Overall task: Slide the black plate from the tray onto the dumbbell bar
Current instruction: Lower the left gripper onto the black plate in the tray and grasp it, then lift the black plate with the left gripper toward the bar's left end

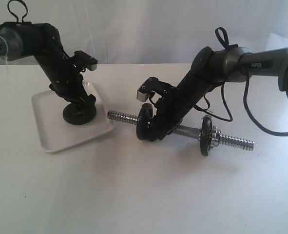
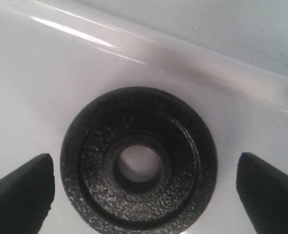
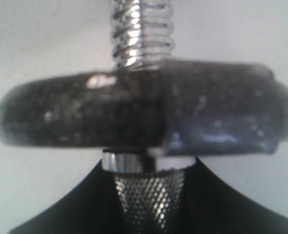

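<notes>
Black round weight plate (image 2: 139,112) lies flat on the glossy white tray (image 1: 51,131) between the spread fingers (image 2: 22,195) of the left hand (image 2: 144,165), while the right hand (image 1: 157,127) clamps the chrome dumbbell bar (image 1: 122,117), its threaded end pointing at the tray.

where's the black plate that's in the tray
Exterior view, left side: the black plate lies flat in the white tray, directly under the open left gripper.

Black plate (image 2: 139,163): rough pebbled matt cast metal. Tray (image 1: 51,134): glossy white. Dumbbell bar (image 3: 148,202): chrome, knurled, threaded ends.
</notes>
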